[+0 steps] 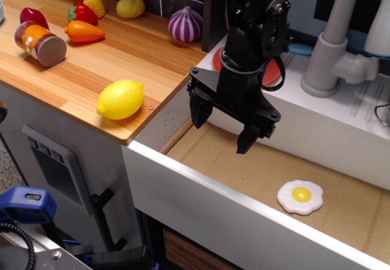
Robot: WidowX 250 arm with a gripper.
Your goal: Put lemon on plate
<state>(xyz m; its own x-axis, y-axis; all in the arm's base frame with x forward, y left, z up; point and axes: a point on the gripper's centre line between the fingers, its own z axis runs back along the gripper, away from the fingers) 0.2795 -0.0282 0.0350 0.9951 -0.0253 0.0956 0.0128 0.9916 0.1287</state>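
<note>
- We see the gripper (223,125) hanging over the sink basin (341,212), fingers spread apart, nothing between them.
- The lemon (120,99) lies on the wooden counter (140,50), near its front right corner, untouched.
- Key relation: the lemon sits to image-left of the gripper and a bit higher in frame, well apart, with the counter edge between them.
- Its long axis runs roughly left-right in the picture, slightly tilted, nub pointing right toward the gripper.
- We read the fingers as spaced well across that line, so we judge little wrist turn may be needed to close across the short axis.
- The plate (274,74) is mostly hidden behind the arm; only red slivers show on the ledge behind the basin.
- A fried egg toy (300,197) lies in the basin, not relevant.
- Pick not yet started, in our judgement.
</note>
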